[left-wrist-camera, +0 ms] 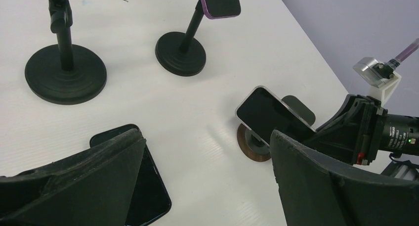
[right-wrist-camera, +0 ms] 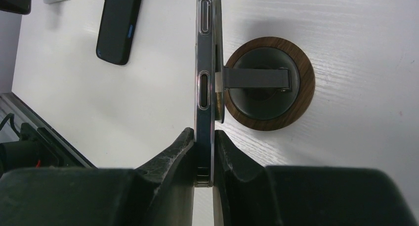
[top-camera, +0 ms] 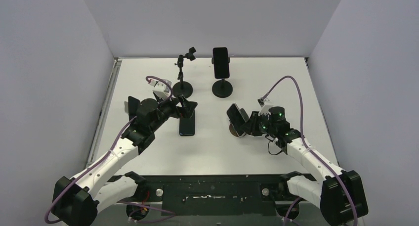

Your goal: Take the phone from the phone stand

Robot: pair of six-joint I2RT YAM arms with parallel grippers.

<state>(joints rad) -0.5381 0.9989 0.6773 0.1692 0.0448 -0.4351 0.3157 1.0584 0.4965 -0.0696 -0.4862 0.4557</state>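
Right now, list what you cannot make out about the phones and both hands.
- Right wrist: lower end of the phone, buried between the fingers of the right hand.
- Right wrist: whether it is off the wooden stand; the view is edge-on.
- Left wrist: flat phone, half covered by a finger of the left hand.
- Left wrist: purple phone, cut off by the top edge.

I record on the worktop (top-camera: 276, 87) a flat-lying dark phone (top-camera: 187, 127), a clamp-topped black stand (top-camera: 183, 89), and a second stand (top-camera: 222, 88) holding a purple-edged phone (top-camera: 221, 62).

Phone (right-wrist-camera: 204, 63) top cut off at edge; flat phone (left-wrist-camera: 150, 196) half behind left gripper (left-wrist-camera: 207, 139).
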